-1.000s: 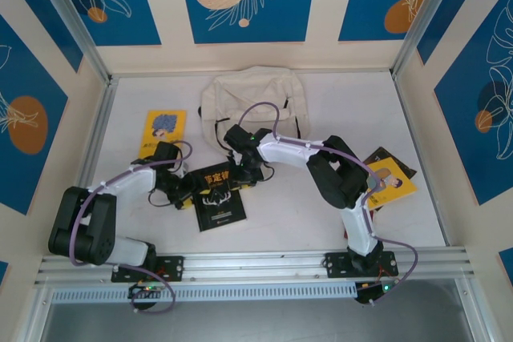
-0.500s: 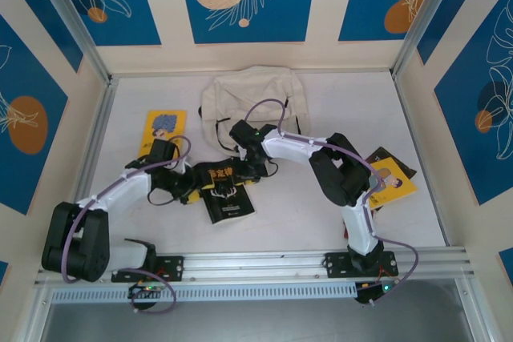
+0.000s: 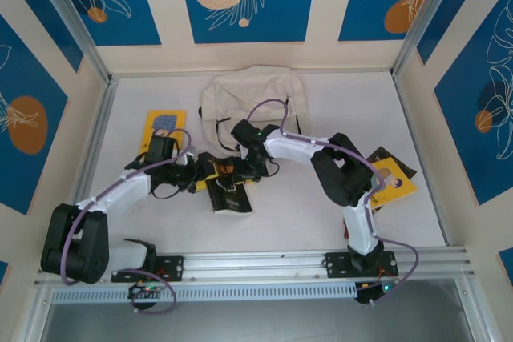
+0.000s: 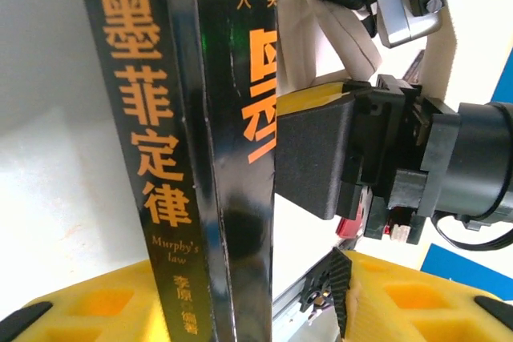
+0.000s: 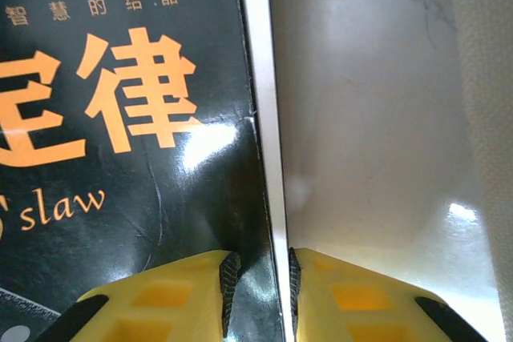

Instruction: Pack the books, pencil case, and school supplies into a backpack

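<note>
The black book [image 3: 227, 190] sits tilted up between my two pincers, the backpack [image 3: 248, 94] just beyond them; right pincer [image 5: 256, 278] is part open at its page edge; left pincer [image 4: 248, 278] straddles the spine, jaws apart; I'd close it squarely before lifting, or the book may twist.

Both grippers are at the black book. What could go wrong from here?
1. The right gripper is still part open at the black book's edge, so it may slip or bend.
2. The left gripper has its jaws around the spine with a gap on one side; closing could twist the book against the other gripper.
3. The backpack lies slumped; the book may catch on its fabric.
</note>
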`<act>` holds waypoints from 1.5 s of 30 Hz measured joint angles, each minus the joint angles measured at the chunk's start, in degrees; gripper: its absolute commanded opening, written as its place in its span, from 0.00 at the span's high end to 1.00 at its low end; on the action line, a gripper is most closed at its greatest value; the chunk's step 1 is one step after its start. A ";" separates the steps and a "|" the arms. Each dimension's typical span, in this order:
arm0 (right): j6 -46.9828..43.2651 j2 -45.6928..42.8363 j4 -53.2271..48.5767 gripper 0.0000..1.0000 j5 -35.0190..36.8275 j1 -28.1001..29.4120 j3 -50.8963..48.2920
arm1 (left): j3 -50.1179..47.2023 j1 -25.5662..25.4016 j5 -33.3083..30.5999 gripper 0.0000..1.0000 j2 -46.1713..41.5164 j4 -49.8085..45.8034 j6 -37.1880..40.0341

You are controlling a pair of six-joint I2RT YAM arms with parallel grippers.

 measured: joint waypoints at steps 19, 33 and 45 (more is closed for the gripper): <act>1.60 -14.25 7.58 0.27 -1.51 1.01 -6.29 | 7.02 -0.37 -16.94 0.98 -1.92 -18.95 10.03; 14.60 -34.53 29.20 0.15 -8.63 -9.66 -22.64 | 23.23 -0.37 -23.71 1.00 -9.94 -18.23 5.86; 37.13 -37.18 55.98 0.01 -17.11 -14.10 -29.46 | 26.91 -0.66 -23.65 1.00 -2.80 5.09 -16.31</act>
